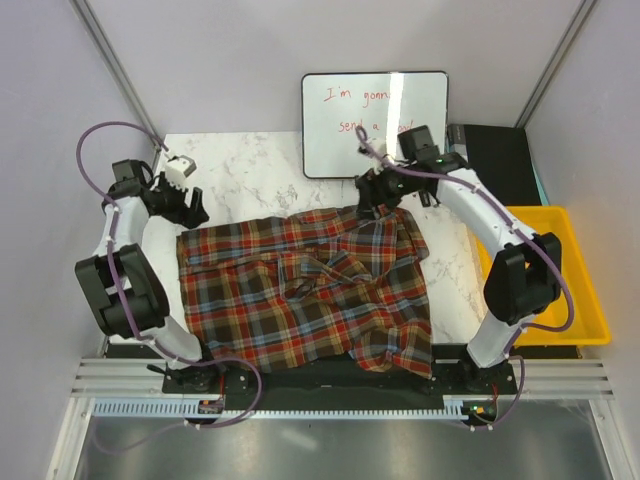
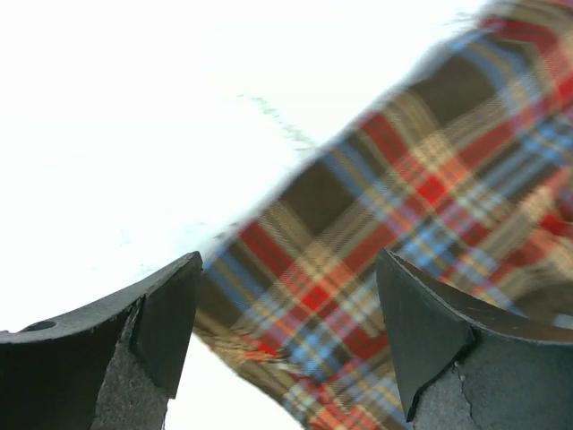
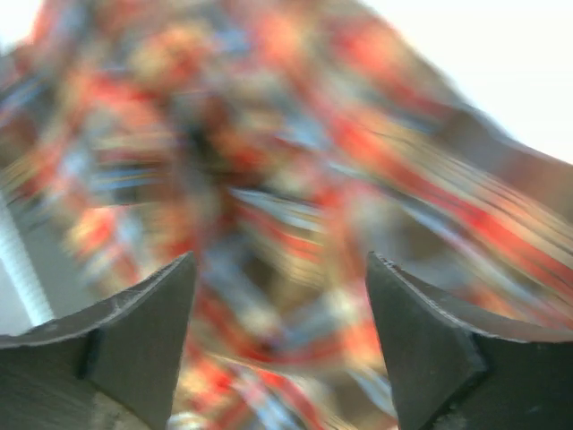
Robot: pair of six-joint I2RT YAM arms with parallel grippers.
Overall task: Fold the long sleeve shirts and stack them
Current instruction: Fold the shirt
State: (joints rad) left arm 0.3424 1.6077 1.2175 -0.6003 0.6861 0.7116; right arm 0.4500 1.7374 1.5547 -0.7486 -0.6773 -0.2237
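One long sleeve shirt in red-orange plaid lies spread across the marble table, rumpled along its right side. My left gripper hovers at the shirt's far left corner. In the left wrist view it stands open, and the corner of the shirt lies loose on the table below the jaws. My right gripper is over the shirt's far edge at the right. It also stands open, with blurred plaid cloth beneath and nothing pinched between its fingers.
A whiteboard with red writing lies at the back of the table. A yellow bin sits off the table's right side, with a black box behind it. Grey walls close in both sides.
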